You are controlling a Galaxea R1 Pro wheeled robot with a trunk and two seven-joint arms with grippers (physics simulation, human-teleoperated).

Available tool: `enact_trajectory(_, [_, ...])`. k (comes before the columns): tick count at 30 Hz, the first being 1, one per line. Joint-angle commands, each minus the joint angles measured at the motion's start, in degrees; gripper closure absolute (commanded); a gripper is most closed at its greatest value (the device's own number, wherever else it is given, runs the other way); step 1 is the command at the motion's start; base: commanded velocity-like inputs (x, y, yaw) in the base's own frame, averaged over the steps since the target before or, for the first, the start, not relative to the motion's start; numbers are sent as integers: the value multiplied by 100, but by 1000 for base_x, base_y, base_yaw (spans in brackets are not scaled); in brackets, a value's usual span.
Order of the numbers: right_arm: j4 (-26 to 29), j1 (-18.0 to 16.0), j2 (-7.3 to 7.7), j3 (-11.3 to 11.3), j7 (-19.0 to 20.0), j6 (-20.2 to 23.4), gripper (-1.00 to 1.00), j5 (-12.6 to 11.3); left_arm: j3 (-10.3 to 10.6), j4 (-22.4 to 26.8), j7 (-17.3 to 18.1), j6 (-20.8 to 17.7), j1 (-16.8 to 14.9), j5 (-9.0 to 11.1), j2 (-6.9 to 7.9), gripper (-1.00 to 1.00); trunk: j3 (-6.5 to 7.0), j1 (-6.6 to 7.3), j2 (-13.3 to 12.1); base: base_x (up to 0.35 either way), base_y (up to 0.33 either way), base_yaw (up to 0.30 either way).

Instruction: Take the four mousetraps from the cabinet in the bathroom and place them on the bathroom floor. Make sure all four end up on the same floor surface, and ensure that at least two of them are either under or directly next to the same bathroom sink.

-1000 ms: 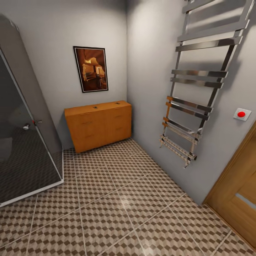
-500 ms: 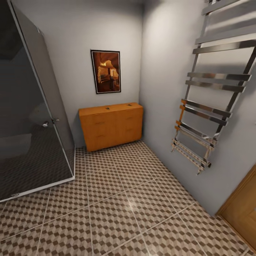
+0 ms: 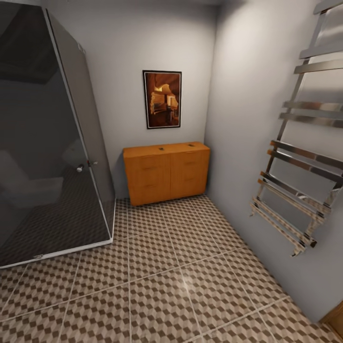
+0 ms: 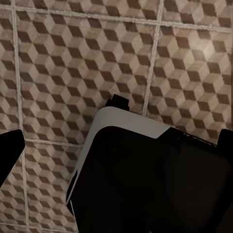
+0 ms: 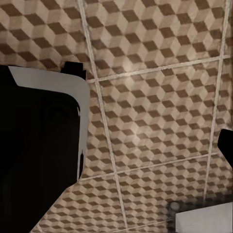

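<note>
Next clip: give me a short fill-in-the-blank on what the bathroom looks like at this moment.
1. The low orange-brown wooden cabinet stands beneath a framed ____.
2. The dark glass shower stall is on the cabinet's ____ in the head view.
3. All the cabinet's drawers are ____.
4. The chrome towel rail hangs on the ____ wall.

Missing words: picture; left; closed; right

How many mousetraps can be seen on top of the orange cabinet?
2: small dark mousetraps on the cabinet top, one near the middle, one toward the right end. They are too small to identify with certainty; others may be hidden inside the drawers.
</note>
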State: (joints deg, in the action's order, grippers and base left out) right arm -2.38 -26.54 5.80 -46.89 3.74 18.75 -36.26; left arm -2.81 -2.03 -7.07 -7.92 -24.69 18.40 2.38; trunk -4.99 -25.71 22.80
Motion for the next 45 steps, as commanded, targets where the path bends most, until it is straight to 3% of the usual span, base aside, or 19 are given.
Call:
enact_trajectory(1, [-8, -7, 0, -49, 32, 12, -100, -31, -26, -9, -12, -8, -9, 18, 0, -100, -6, -7, 11, 320, 0, 224])
enact_trajectory(19, [-8, -2, 0, -49, 31, 11, -100, -11, -24, -8, -5, -16, -9, 131, -1, -100, 68, -7, 11, 332, 0, 206])
enact_trajectory(31, [-8, -4, 0, -47, 38, 11, -100, 318, -26, -8, -5, -17, -9, 148, 0, -100, 72, -7, 11, 337, 0, 33])
enact_trajectory(45, [-8, -3, -3, -43, 39, 1, -100, 385, -21, -8, -5, -17, -9, 147, -40, -100, 73, -7, 11, 337, -66, 3])
